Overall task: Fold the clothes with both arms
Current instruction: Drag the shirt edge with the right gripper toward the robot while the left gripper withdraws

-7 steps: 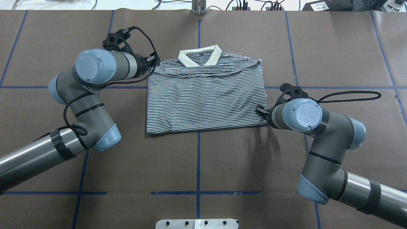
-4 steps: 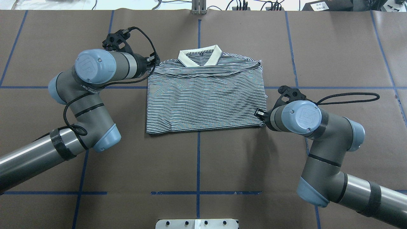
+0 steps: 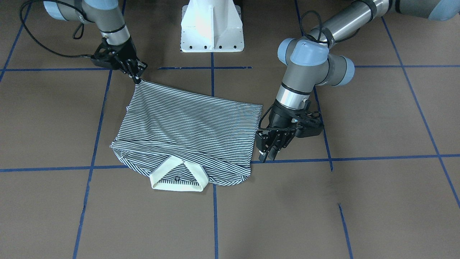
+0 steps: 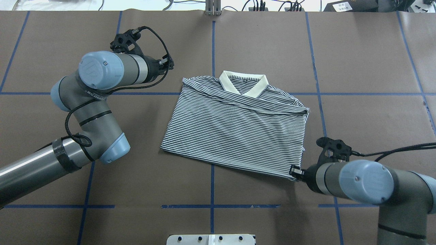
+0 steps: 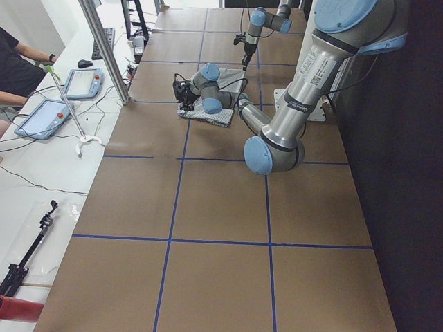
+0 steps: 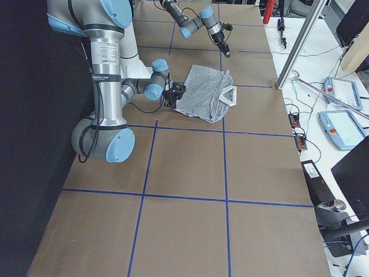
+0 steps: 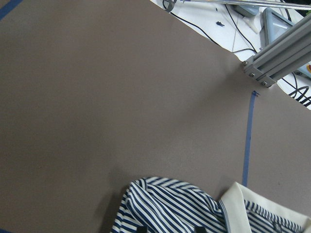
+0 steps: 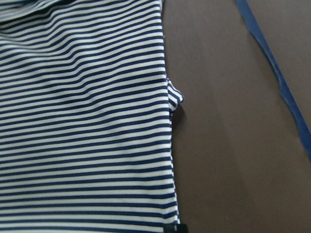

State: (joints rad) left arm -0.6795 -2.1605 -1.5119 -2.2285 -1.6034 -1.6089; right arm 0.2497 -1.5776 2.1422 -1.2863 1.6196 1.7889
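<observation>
Plainly, the polo shirt is seen lying folded into a rough rectangle on the brown table. It is set out in front of the white pedestal base and turned askew to the blue tape lines. Its cream collar is placed on the edge farthest from the base, and the hem edge is turned toward the base. The hem corner on the robot's right of the base is pinched by the right pincer, whose fingers are closed on the striped cloth (the corner is drawn to a point there in the front-facing view). The left pincer is held apart from the shirt, farther from the base than the collar and off toward the robot's left. Its fingers are parted, and nothing is held between them. In the left wrist view the shirt's shoulder end and part of the collar are caught at the bottom edge, with bare table beyond them.
</observation>
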